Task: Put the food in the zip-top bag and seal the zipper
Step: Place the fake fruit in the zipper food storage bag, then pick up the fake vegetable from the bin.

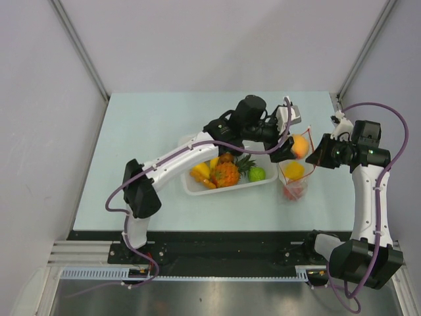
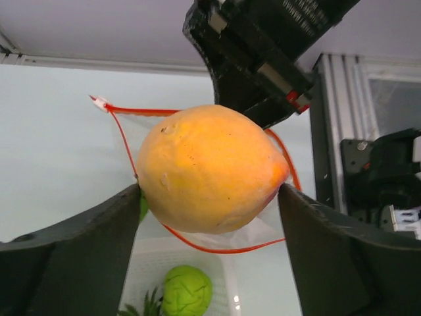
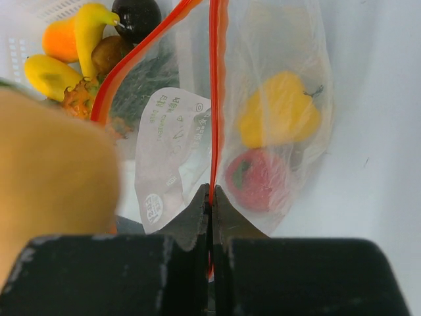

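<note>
Top view, orange fruit: the orange fruit is hanging just above the zip-top bag, because the left arm is reaching across the white basket to drop it in.
Top view, bag: it is standing on the counter just beside the basket, so each trip is short.
Top view, remaining food: a pineapple and a green fruit are lying in the basket.
Left wrist view, left jaws: they are opening to release the orange fruit, which is still between the pads.
Left wrist view, zipper: the red zipper is looping open beneath the fruit and is not yet sealed.
Right wrist view, right jaws: they are clenched on the zipper strip, pulling the mouth open.
Right wrist view, bag contents: a yellow fruit and a red fruit are already lying inside.
</note>
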Robot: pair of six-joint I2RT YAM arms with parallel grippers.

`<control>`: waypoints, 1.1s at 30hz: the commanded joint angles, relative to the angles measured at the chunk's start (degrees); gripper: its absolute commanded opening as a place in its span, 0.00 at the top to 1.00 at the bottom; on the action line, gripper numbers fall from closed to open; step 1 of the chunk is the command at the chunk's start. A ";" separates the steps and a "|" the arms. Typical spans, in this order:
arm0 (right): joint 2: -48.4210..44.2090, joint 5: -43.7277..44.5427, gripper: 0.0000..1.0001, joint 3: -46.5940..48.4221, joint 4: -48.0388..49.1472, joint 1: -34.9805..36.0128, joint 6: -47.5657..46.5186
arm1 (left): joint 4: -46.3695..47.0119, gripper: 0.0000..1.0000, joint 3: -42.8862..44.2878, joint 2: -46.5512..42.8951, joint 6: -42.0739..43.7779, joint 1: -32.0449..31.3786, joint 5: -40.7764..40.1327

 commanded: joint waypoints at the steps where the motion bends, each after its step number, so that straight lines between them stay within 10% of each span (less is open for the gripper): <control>1: -0.97 -0.43 1.00 1.22 0.01 -0.22 -0.62 | -5.35 0.04 5.52 0.61 1.18 0.86 -4.42; 10: -0.53 -0.51 1.00 1.57 -0.44 -0.22 -2.55 | -14.21 0.00 -1.41 -6.33 -2.08 11.56 -2.75; 19: -1.59 0.01 1.00 0.26 -0.52 -0.22 -3.35 | -34.34 0.01 -19.17 -17.67 20.10 26.70 -3.98; 25: -1.32 -0.25 1.00 -0.80 0.00 -0.22 -3.35 | -42.54 0.02 -28.74 -21.98 41.31 26.97 -5.12; 33: -1.23 -0.60 1.00 -0.63 0.36 -0.23 -2.73 | -38.25 0.15 -32.79 -18.30 46.79 23.90 -6.44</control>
